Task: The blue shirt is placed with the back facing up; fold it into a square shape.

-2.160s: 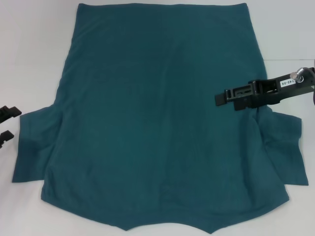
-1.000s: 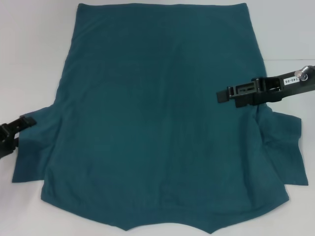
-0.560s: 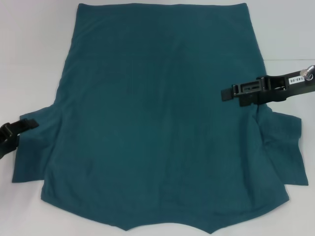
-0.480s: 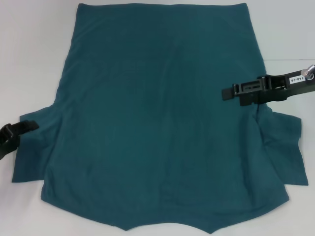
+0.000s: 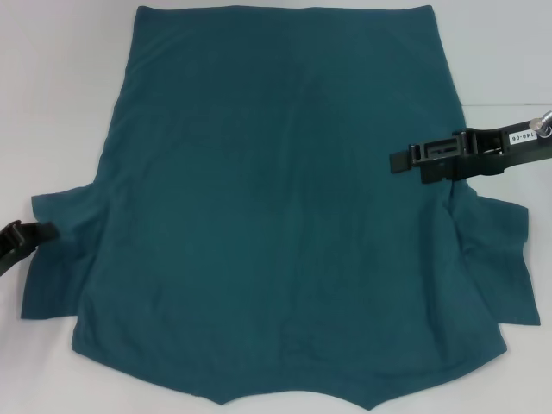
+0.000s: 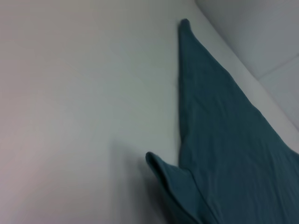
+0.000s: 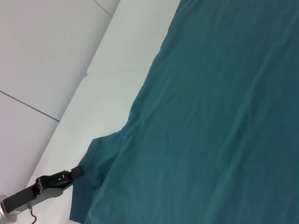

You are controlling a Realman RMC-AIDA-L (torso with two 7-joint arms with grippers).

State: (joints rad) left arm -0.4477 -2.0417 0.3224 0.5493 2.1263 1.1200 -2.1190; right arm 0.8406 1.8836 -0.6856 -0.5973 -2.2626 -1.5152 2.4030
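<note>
The blue shirt [image 5: 276,207] lies flat on the white table, hem at the far side and collar at the near edge. At the table's left edge my left gripper [image 5: 47,233] is closing on the outer edge of the left sleeve [image 5: 60,259], and it shows again in the right wrist view [image 7: 74,172]. That sleeve's edge is lifted a little off the table [image 6: 161,170]. My right gripper [image 5: 407,166] hovers open over the shirt's right side, just beyond the right sleeve [image 5: 492,259], holding nothing.
The white table [image 5: 52,86] shows bare on both sides of the shirt. Beyond it stands a white wall with seams [image 7: 42,56].
The left gripper came in from the left, then drew back slightly left and is now closing on the left sleeve's edge. The right gripper drifted right and a little farther away over the shirt.
</note>
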